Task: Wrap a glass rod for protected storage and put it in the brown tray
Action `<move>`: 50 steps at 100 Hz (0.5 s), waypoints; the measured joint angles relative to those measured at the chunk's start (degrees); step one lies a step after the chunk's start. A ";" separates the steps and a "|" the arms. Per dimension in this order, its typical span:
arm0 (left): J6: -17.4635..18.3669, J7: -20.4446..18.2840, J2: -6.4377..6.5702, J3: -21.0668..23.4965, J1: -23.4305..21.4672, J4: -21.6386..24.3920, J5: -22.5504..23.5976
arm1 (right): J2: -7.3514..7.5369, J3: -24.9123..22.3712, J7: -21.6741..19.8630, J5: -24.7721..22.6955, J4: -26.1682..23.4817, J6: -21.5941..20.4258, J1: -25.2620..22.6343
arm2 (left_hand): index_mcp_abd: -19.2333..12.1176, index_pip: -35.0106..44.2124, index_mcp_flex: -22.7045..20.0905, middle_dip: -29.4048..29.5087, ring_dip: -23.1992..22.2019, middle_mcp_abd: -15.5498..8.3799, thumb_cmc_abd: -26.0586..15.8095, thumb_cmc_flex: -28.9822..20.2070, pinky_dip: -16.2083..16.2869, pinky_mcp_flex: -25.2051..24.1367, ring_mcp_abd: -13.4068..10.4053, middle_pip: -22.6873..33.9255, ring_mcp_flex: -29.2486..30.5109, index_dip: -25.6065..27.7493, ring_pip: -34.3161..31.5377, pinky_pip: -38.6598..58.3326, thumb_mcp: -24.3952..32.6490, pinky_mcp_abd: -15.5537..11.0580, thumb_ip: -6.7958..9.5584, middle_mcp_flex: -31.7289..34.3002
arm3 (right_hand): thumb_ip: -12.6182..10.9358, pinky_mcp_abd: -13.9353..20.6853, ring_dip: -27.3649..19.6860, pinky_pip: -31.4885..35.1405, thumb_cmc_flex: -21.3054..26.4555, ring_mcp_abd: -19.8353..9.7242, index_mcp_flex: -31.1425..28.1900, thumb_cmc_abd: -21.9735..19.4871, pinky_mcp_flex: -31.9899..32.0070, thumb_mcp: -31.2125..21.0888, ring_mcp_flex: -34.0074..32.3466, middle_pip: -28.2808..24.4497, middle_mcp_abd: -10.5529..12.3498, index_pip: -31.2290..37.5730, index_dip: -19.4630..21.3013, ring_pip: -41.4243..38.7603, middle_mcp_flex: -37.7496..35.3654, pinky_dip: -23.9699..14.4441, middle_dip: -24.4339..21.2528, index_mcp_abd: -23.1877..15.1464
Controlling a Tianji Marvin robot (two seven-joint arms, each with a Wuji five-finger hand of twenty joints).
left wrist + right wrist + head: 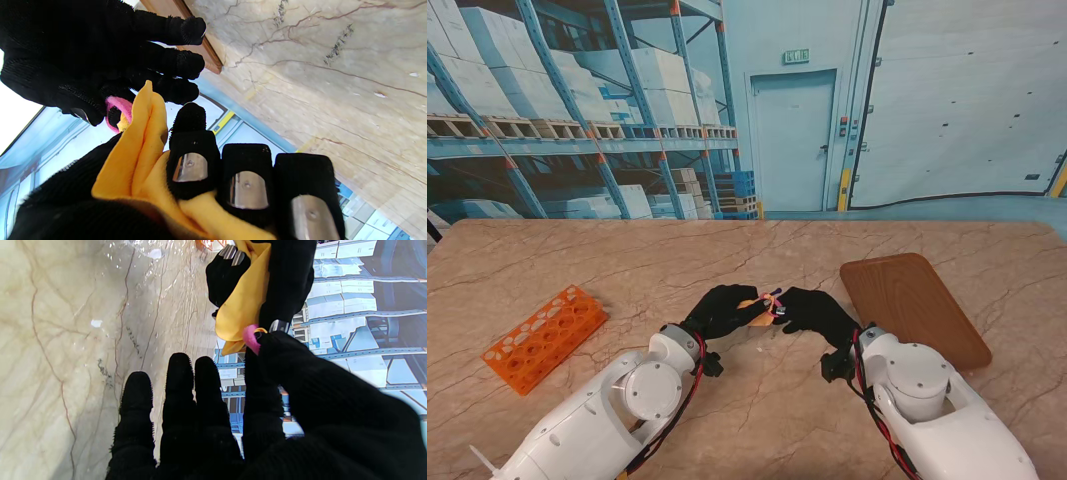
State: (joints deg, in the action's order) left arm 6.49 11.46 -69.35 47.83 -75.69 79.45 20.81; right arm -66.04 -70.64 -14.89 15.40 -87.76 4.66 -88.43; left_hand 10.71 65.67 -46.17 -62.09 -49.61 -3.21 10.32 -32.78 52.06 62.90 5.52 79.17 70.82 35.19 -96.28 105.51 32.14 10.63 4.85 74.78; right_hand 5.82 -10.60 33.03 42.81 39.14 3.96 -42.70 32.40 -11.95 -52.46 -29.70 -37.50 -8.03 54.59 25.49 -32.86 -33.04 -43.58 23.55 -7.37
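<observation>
Surface (757, 410): marble-patterned; it carries everything, and the bare middle is where the two hands meet.
Brown tray (914, 306): lies flat at about 3 o'clock from the hands, near the right hand but apart from it; nothing lies in it, so the storing step is judged not yet done.
Orange rack (544, 337): sits at about 9 o'clock, well apart from the work and out of the path to the tray.
Left hand (719, 312): fingers curled around the yellow cloth (143, 156), clamping the bundle in the palm so the wrap cannot unroll.
Right hand (812, 312): thumb and forefinger pinched on a pink band (250, 336) at the cloth's free end, the other fingers (180, 386) straight and spread; judged to be working the band over the end to bind it.
Glass rod: not visible in any view; presumably inside the cloth held up between the hands, though that cannot be confirmed.
In the way: nothing lies between the hands and the tray; the right arm itself crosses part of that route.
</observation>
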 measured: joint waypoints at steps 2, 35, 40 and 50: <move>0.00 0.00 0.00 -0.01 0.00 0.00 -0.01 | 0.03 0.01 0.23 -0.40 -0.14 -0.15 -0.06 | 0.00 0.00 0.00 0.00 0.00 0.00 0.00 0.00 0.00 0.00 0.00 0.00 0.00 0.00 0.00 0.00 0.00 0.00 0.00 0.00 | 1.05 0.00 0.00 0.00 0.00 0.00 0.01 0.00 0.00 -0.02 0.02 0.00 0.01 0.02 0.22 -0.03 0.00 0.00 0.00 0.02; -0.20 0.04 -0.04 0.01 0.00 -0.01 -0.11 | 0.36 0.87 3.07 -7.68 -1.11 -5.07 -0.57 | 0.00 0.00 0.01 0.00 0.00 0.00 0.00 0.00 0.00 0.00 0.00 0.00 0.00 0.01 0.00 0.00 -0.07 0.00 0.00 0.00 | 1.07 -0.01 0.61 -0.02 0.00 0.00 2.40 -1.14 0.00 0.12 0.07 -1.93 0.01 1.95 4.67 -1.49 0.03 -0.05 0.61 0.30; -0.36 0.04 -0.05 0.03 0.00 -0.01 -0.23 | 0.46 0.90 3.38 -8.92 -1.11 -6.23 -0.63 | 0.00 0.00 0.01 0.00 0.00 -0.01 0.00 0.00 0.00 0.00 0.00 0.00 0.00 0.02 0.00 0.00 -0.18 0.00 0.00 0.00 | 1.07 -0.01 0.62 -0.02 0.01 0.00 2.40 -1.20 0.00 0.43 0.07 -1.97 0.01 1.95 4.67 -1.99 0.03 -0.05 0.63 0.31; -0.63 0.03 -0.07 0.04 -0.02 0.06 -0.37 | 0.83 0.96 3.96 -12.48 -1.10 -8.72 -0.73 | 0.00 0.20 0.01 0.00 0.00 -0.02 0.00 -0.04 0.00 0.00 0.00 0.00 0.00 1.54 0.00 0.00 -1.36 0.00 0.00 0.01 | 2.34 -0.01 0.63 -0.02 0.02 0.00 2.38 -1.21 -0.02 0.59 0.07 -2.16 0.01 1.95 4.67 -2.08 0.03 -0.05 0.63 0.02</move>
State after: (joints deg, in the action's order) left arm 5.86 11.49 -69.43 47.88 -75.71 79.51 20.44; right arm -65.21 -69.67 -10.93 2.92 -88.86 -4.06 -89.16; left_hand 10.71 65.87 -46.16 -62.09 -49.61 -3.22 10.32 -32.83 52.06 62.90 5.52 79.17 70.82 36.73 -96.28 105.51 30.78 10.63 4.85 74.80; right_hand 8.16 -10.62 33.65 42.80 39.16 3.96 -40.32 31.19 -11.98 -51.87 -29.62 -39.67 -8.02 56.54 30.15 -34.93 -33.01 -43.64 24.18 -7.35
